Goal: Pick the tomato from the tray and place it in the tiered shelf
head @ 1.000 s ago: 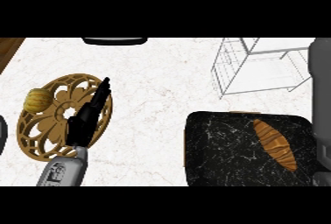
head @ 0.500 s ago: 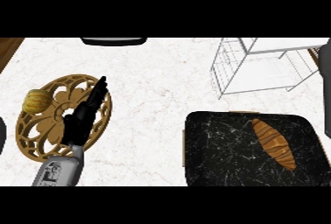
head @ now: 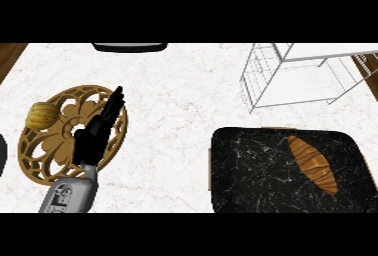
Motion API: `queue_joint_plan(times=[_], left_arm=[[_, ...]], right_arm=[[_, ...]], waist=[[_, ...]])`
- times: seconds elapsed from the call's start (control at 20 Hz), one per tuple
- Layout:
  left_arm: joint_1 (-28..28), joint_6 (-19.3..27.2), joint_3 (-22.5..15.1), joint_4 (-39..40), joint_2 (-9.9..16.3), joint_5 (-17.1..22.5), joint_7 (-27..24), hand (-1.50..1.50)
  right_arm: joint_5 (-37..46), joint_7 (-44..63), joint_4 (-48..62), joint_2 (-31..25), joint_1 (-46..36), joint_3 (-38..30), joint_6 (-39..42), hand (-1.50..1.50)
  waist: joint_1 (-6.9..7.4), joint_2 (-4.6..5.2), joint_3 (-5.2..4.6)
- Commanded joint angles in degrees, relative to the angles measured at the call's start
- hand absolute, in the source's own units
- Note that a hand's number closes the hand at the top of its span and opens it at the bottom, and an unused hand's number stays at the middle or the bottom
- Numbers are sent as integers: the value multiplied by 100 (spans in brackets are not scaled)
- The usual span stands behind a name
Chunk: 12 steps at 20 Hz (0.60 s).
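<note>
Tomato: we see a yellowish, ribbed, round fruit (head: 41, 115) lying on the upper left part of the carved wooden tray (head: 55, 165), near its rim; it looks more like a small squash than a red tomato, but it is the only thing on the tray.
Left hand: our left hand (head: 94, 135) lies over the tray's middle with fingers straight and together, pointing up the view; it holds nothing and sits just right of the fruit, apart from it.
Right hand: not visible.
Tiered shelf: the white wire tiered shelf (head: 299, 75) stands at the upper right, well apart from the tray.
Other things: a black marbled board (head: 251, 170) at the lower right carries a croissant (head: 312, 164); a dark dish edge (head: 129, 46) shows at the top; all rest on the white marble table (head: 184, 100).
Risk: we judge that the round fruit could roll off the tray's rim if straight fingers nudge it sideways before curling round it; the long carry to the shelf also passes over the board.
Writing: none readable; marks on the forearm are too small to tell.
</note>
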Motion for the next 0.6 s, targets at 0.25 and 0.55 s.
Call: queue_joint_plan(times=[0.25,0.55], left_arm=[[-208,-63,188,493,-22,4,-283,0],[261,-228,194,104,106,127,-312,0]], right_arm=[[-857,113,-416,-101,-137,-108,321,-150],[-1569,476,-805,-538,-594,-1025,124,-150]], waist=[[-24,1,-3],[-27,-24,0]])
